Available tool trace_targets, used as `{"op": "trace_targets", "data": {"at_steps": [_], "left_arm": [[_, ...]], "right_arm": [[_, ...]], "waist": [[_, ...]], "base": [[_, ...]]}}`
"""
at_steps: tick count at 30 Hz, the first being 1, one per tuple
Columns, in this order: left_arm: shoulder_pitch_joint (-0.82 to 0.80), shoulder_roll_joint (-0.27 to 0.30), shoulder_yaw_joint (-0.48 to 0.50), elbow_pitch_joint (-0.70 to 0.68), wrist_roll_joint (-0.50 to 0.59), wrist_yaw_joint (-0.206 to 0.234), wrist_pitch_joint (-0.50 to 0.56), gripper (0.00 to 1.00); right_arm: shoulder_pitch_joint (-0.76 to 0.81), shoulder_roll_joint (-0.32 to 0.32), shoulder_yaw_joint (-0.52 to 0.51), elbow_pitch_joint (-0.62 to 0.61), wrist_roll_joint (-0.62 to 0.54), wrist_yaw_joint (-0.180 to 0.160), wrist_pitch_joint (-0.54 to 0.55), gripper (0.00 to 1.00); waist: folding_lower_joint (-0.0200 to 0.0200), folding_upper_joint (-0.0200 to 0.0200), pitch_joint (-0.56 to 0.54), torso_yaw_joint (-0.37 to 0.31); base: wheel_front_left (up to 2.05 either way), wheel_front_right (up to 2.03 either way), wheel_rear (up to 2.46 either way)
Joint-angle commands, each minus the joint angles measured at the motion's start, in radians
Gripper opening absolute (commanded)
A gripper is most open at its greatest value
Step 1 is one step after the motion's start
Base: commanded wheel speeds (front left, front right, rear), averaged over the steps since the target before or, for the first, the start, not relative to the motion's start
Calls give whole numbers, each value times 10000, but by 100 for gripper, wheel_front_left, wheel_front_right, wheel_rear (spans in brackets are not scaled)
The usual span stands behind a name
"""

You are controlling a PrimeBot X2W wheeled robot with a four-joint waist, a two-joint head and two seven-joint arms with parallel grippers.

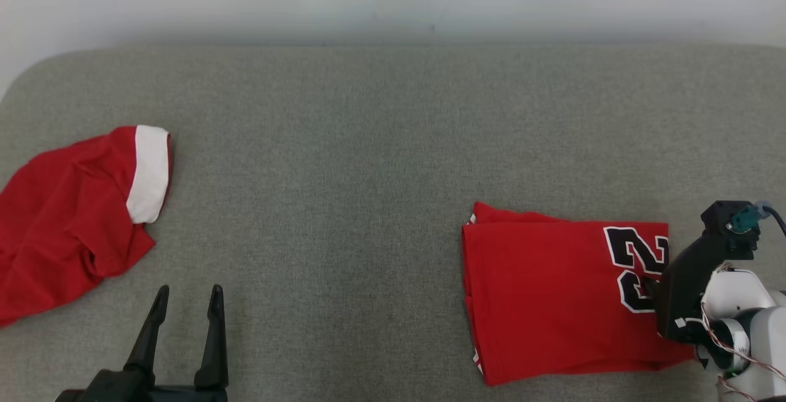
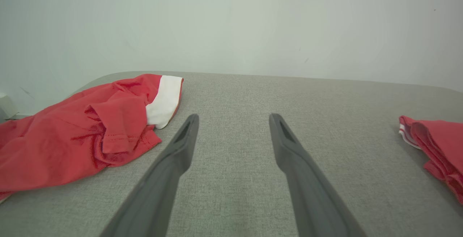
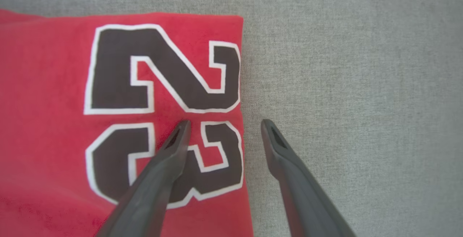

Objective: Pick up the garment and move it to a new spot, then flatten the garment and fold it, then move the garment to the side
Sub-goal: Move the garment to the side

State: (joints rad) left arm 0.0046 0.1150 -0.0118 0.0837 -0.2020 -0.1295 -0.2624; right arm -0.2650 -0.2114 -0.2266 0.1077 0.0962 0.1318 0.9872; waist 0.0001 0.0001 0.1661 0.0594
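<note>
While folded jersey (image 1: 540,291) lies flat at worktop (image 1: 368,175) R side, R claw (image 3: 224,123) hangs w/ fingers apart straddling its numbered edge; L claw (image 1: 187,294) also spread, empty, near crumpled red garment (image 1: 61,224).

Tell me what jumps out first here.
A folded red jersey with a big black number lies at the right of the grey table, the open right pincer straddling its edge. A crumpled red garment with a white band sits at the far left, the open left pincer beside it.
</note>
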Motion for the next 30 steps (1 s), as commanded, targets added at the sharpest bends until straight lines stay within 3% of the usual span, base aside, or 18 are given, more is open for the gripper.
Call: {"op": "trace_targets", "data": {"at_steps": [1,8,9,10,11,22,30], "left_arm": [[-171,61,-22,-55,125,-10,-30,100],[-606,171,-138,-278,159,-10,-30,100],[-624,180,-133,-304,156,-10,-30,100],[-647,178,-133,-336,172,-8,-30,100],[-662,163,-126,-367,192,-8,-30,100],[-885,332,-83,-979,423,3,-30,100],[-1160,687,-339,-1532,510,3,-30,100]], "right_arm": [[-150,72,15,167,-67,-25,-93,100],[-421,331,10,2035,-157,-28,50,100],[-402,303,85,2150,-155,-28,52,50],[-395,256,231,2218,-137,-28,14,14],[-411,201,372,2251,-85,-28,-70,0],[-2341,-608,1997,2430,-112,-29,-2198,0],[-3833,-1560,1953,3757,-806,-29,-3390,0]], "waist": [[-1,-1,532,92],[-1,-1,1143,190],[-1,-1,1158,187],[-1,-1,1167,175],[-1,-1,1174,154],[-1,-1,1688,-872],[-1,-1,2375,-1556]], "base": [[0,0,0],[0,0,0],[0,0,0],[0,0,0],[0,0,0],[0,0,0],[0,0,0]]}}
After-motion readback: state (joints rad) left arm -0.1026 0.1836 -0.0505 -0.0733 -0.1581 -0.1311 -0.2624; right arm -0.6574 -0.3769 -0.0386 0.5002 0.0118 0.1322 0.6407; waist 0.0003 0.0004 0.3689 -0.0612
